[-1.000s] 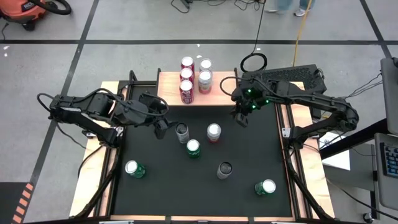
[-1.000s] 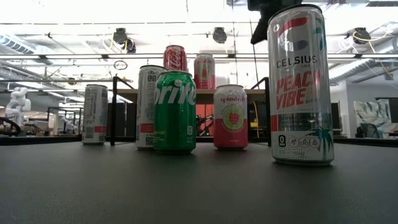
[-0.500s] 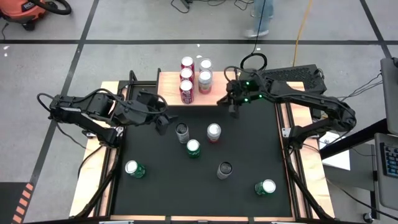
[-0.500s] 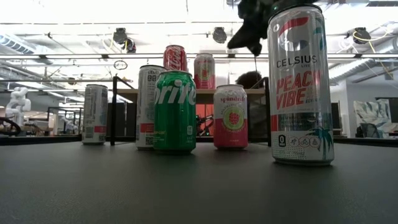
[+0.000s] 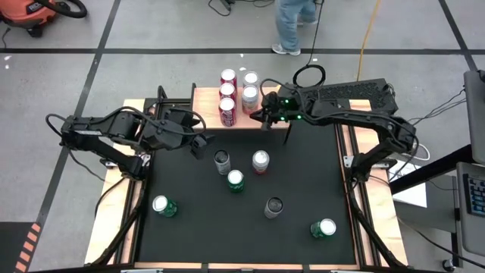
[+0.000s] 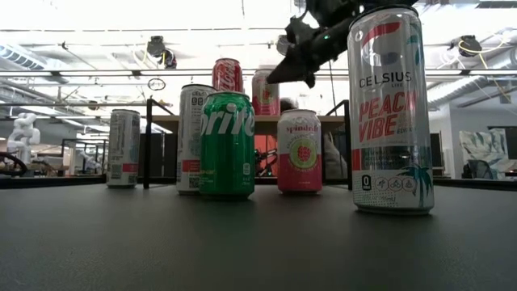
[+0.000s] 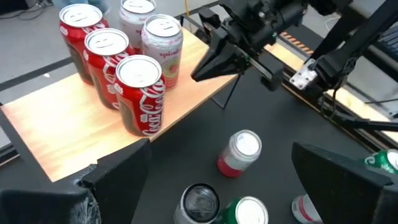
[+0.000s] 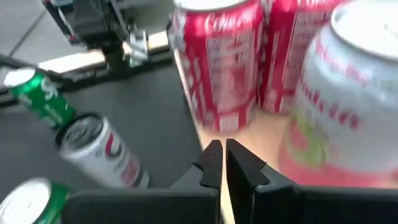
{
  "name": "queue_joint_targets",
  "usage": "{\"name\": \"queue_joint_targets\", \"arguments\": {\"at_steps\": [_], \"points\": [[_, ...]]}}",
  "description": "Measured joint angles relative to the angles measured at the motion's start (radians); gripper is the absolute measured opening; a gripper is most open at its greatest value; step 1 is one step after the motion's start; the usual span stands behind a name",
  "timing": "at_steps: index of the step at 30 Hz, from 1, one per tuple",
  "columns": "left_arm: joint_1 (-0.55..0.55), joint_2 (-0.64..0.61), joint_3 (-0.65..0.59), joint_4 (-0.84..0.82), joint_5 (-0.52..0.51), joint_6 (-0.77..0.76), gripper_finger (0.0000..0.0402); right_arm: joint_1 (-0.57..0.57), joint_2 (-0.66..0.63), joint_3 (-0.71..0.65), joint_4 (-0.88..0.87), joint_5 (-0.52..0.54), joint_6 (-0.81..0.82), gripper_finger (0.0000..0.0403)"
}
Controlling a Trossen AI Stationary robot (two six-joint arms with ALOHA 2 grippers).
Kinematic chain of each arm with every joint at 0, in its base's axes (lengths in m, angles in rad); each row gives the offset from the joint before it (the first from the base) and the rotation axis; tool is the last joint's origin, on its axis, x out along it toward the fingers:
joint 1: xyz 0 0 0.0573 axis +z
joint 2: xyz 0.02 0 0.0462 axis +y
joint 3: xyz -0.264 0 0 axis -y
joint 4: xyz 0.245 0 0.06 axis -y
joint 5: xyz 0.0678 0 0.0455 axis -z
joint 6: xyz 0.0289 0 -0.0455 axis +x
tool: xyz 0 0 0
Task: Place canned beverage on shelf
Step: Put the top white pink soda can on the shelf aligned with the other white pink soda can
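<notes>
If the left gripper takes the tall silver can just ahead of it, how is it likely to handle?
The tall silver can is slim and upright, so it probably tips under a high push. Its smooth metal wall may slip in the open left gripper. The Sprite can stands close by, so a knock looks possible.

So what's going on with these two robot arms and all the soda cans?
The arms are stocking cans onto a small wooden shelf at the table's far edge. Five cans stand there already; six more wait on the black mat. Right now neither arm holds a can: the right gripper is shut and empty beside the shelf's cans, and the left gripper hangs open near a silver can.
</notes>
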Motion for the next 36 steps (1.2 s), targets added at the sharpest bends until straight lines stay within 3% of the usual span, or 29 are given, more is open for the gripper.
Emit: {"name": "queue_joint_targets", "arguments": {"at_steps": [8,36], "points": [[-0.001,0.000,0.000,-0.011,0.000,0.005,0.0389,-0.028,0.075,0.000,0.083,-0.001,0.025,0.0000],[-0.002,0.000,0.000,-0.029,0.008,0.052,0.0389,-0.083,0.076,0.000,0.078,0.027,0.039,0.0000]]}}
